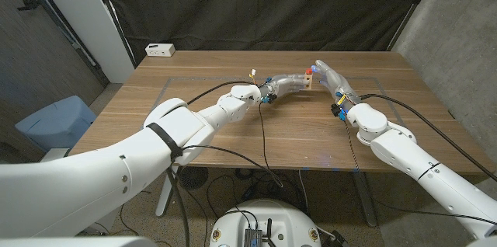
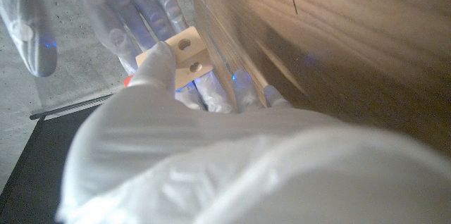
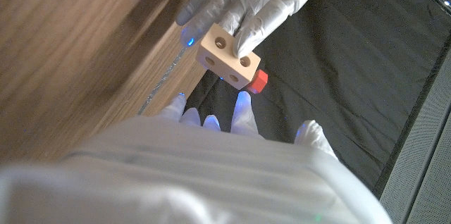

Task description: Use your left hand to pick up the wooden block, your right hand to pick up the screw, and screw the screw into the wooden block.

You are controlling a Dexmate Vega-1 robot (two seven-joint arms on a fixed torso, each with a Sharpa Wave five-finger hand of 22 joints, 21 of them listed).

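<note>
Now the left hand [image 1: 289, 84] holds the wooden block [image 3: 227, 56] up above the worktop [image 1: 194, 68], fingers wrapped on its sides, 2 holes on one face clear. The red screw [image 3: 258, 81] already sits against the block's end. The right hand [image 1: 332, 80] hovers just beside it with fingers apart, holding nothing. The block looks light, rigid and smooth-faced, so grip the flat sides; the screw's small head wants a fingertip pinch.

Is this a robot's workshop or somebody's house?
Probably a robot test lab, not a house. Black curtains hang behind a wooden table, loose cables trail to the floor, and the left hand holds a little block while the right hand reaches to it.
</note>
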